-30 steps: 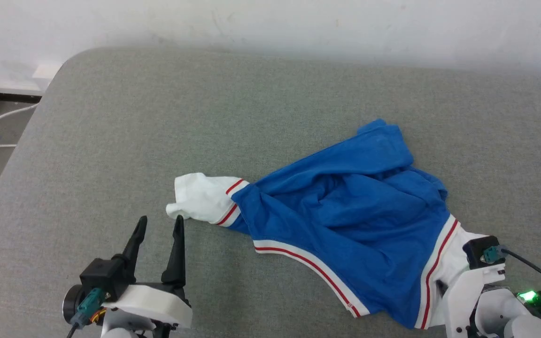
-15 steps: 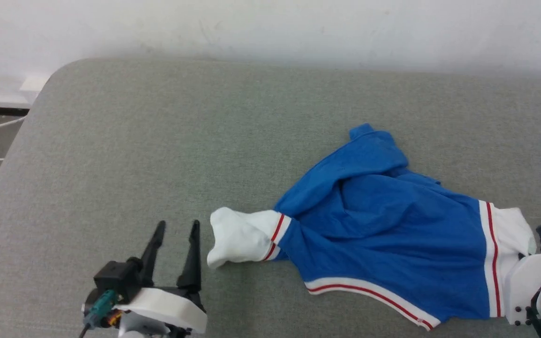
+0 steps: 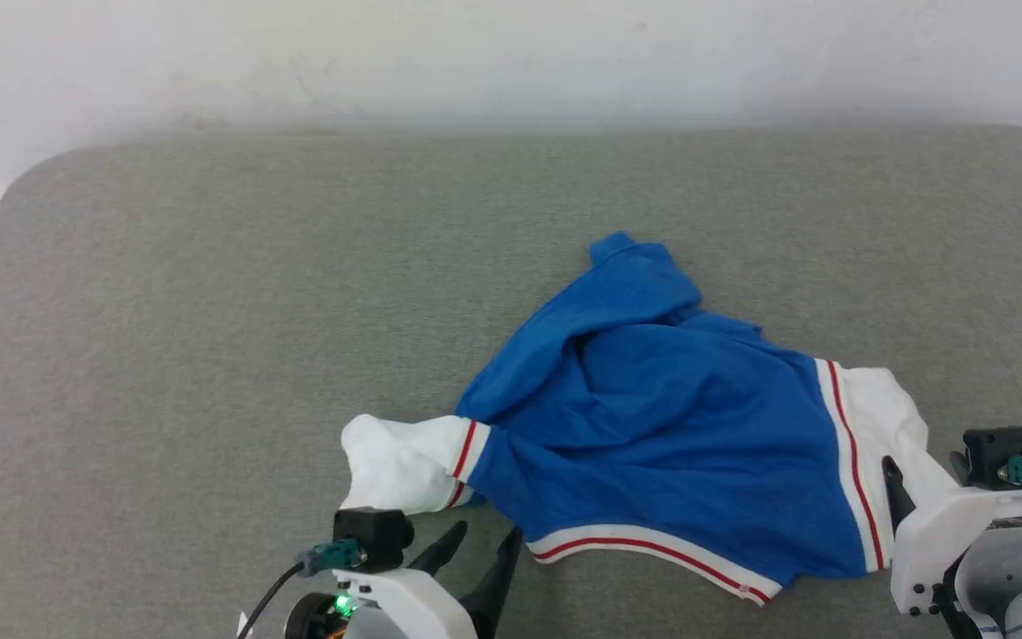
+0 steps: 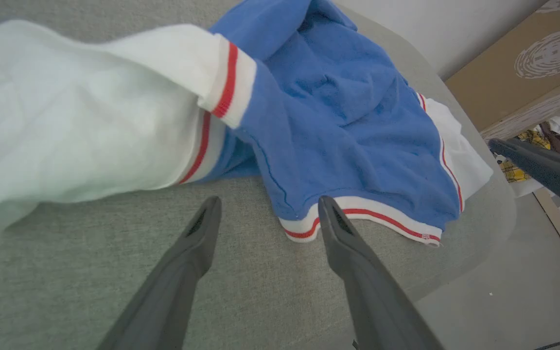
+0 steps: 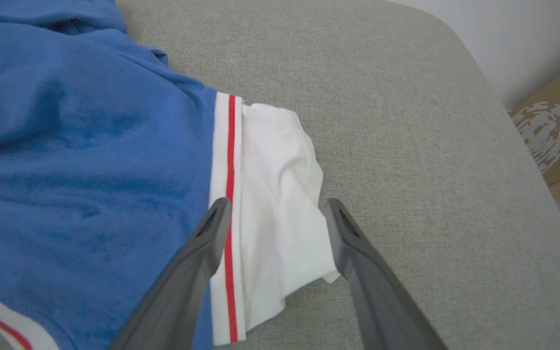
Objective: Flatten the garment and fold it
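Your grey cushion (image 3: 209, 311) carries the jersey T-shirt (image 3: 653, 417), crumpled on its right half, with the blue body bunched and a white sleeve out to each side. Your right gripper (image 5: 277, 206) has its jaws spread wide astride the right sleeve (image 5: 280, 160), clamping nothing. Your left gripper (image 4: 268, 204) points at the striped hem (image 4: 382, 217), jaws equally wide and empty.

Our left gripper (image 3: 486, 538) sits low at the near edge of the head view, its two dark fingers (image 4: 183, 272) spread wide and tilted up to the right above a white wrist housing (image 3: 404, 608). Our right gripper (image 5: 277, 206) waits at lower right, jaws likewise parted. From the head, one finger shows clearly; the other seems tucked behind its wrist camera (image 3: 1003, 453).
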